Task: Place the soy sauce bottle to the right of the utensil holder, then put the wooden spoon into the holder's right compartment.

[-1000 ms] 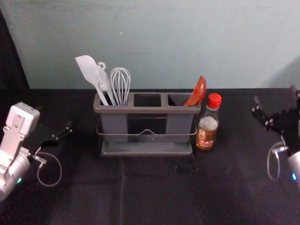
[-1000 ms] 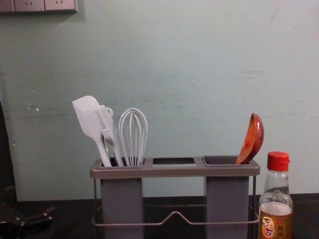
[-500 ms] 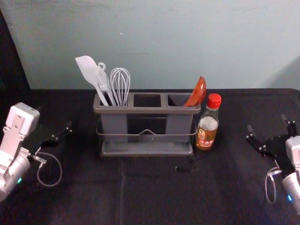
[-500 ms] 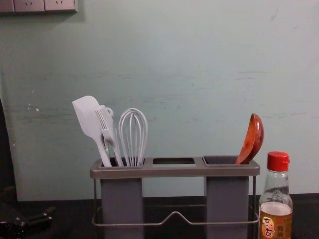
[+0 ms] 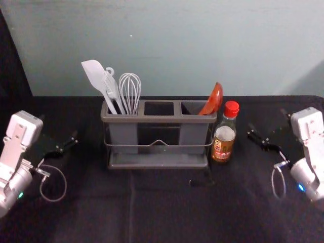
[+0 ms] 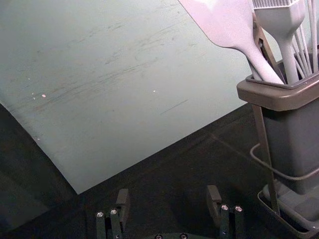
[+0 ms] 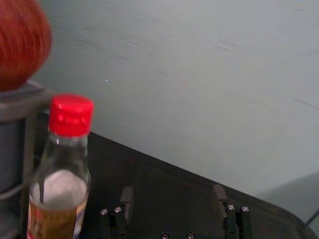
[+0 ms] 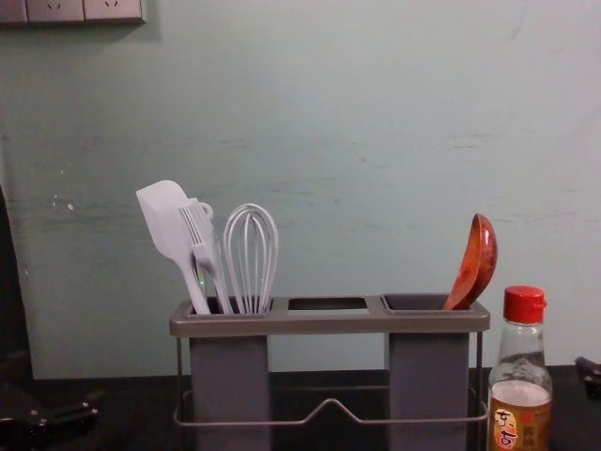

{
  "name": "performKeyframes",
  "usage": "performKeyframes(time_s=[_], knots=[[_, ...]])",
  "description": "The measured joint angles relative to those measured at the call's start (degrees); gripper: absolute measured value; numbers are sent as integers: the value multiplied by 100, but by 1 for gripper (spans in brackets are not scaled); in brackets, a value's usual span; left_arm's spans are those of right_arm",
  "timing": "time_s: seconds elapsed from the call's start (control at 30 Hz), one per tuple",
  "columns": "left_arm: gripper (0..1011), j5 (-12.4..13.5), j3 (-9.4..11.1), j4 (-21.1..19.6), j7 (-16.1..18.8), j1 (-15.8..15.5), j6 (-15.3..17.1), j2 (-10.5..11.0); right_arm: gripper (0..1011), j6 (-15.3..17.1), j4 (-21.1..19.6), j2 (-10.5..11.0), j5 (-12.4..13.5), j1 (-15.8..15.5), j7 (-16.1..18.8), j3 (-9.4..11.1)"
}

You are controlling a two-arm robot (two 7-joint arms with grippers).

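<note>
Bottle [image 5: 224, 144] stands upright on the surface [image 5: 152, 212], just to the right of the holder [image 5: 159, 119], red cap on top. You have the spoon [image 5: 212, 98] seated in the holder's right compartment: bowl up, handle down inside, tilted outward over the holder's right end, toward the bottle.

Your right claw [image 5: 267, 120] is located to the right of the holder, with the bottle between the two. In the right wrist view, its fingers stand well apart, nothing gripped; the bottle is outside the gap between them.

Your left claw [image 5: 58, 126] is parked to the left of the holder. In the left wrist view, its fingers are likewise spread, with nothing between them.

The holder's left compartment carries the spatula [image 5: 95, 76], the brush [image 5: 110, 83] and the whisk [image 5: 130, 93], all working ends up. The chest view shows you sockets [image 8: 84, 9] on the wall [image 8: 357, 122], above and to the left of the holder.
</note>
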Motion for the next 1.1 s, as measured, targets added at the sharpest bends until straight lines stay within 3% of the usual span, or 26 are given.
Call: performKeyframes(time_s=[0.13,1.1], knots=[[1011,0,0,0,0,0,0,0,1004,59,80,19,27,142,32,-84],[1011,0,0,0,0,0,0,0,1004,41,46,5,20,83,22,-45]])
